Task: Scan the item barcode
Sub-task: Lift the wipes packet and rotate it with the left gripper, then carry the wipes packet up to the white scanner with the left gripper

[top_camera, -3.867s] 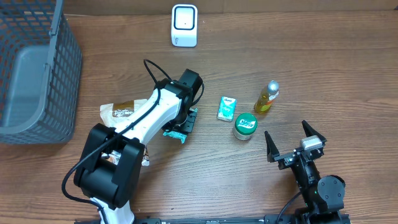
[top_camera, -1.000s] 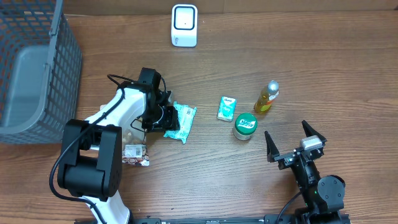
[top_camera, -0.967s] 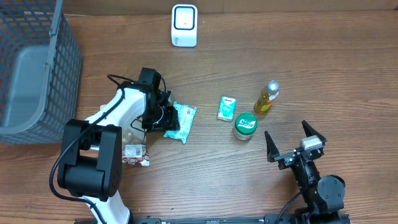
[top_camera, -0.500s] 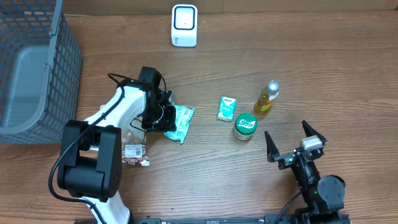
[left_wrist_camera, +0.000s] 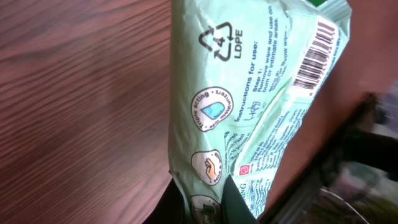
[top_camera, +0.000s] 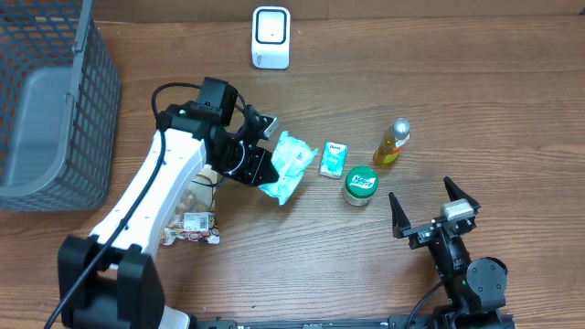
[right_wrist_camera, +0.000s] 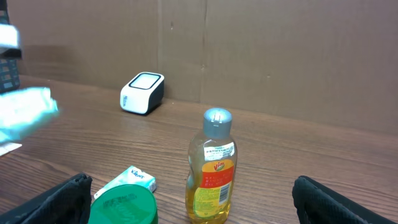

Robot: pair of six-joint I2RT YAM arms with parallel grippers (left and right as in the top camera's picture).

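From overhead, the left gripper [top_camera: 253, 164] is clamped tight on one end of a pale green packet [top_camera: 289, 164]. The packet is held in the air above the middle of the bench [top_camera: 366, 73], just beside a small box [top_camera: 334, 158] on its right. A white scanner [top_camera: 271, 37] stands well apart at the far edge. A wire basket [top_camera: 55, 100] fills the left corner, and some snack wrappers [top_camera: 196, 225] lie by the left arm. A green-lidded jar [top_camera: 360, 184] and a yellow bottle [top_camera: 392, 142] stand to the right of the box. The right gripper [top_camera: 435, 212] rests near the front edge with its jaws spread wide, holding nothing.

The left wrist view is filled by the packet, pinched at its lower end between dark fingers [left_wrist_camera: 202, 205]. Its printed barcode [left_wrist_camera: 314, 55] is at the upper right.

The right wrist view shows the bottle, jar, box and scanner ahead of the parted fingers [right_wrist_camera: 56, 202]. The packet is a blur at the left edge.
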